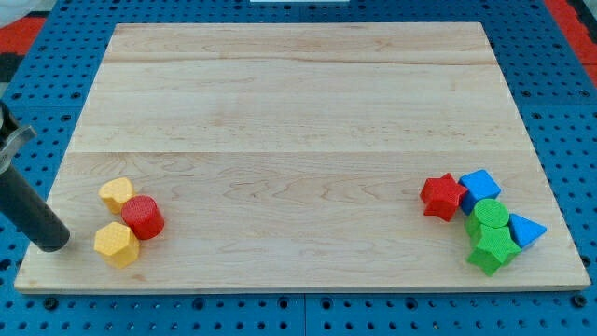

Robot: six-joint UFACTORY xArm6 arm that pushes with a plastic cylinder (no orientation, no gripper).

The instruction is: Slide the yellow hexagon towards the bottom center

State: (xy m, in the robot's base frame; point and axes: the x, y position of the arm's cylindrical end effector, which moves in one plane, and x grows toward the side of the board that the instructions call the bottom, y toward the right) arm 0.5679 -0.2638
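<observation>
The yellow hexagon [117, 245] lies near the board's bottom left corner. A red cylinder [143, 217] touches it on its upper right. A second yellow block [117, 194], rounded in shape, sits just above, touching the cylinder. My tip [54, 241] rests on the board at the view's left, level with the yellow hexagon and a short gap to its left, not touching it. The dark rod slants up and off towards the view's left edge.
At the view's right, a cluster holds a red star [442, 197], a blue block [479, 187], a green cylinder [489, 217], a green star [492, 250] and a blue triangle [524, 231]. The wooden board's bottom edge [298, 287] runs just below both clusters.
</observation>
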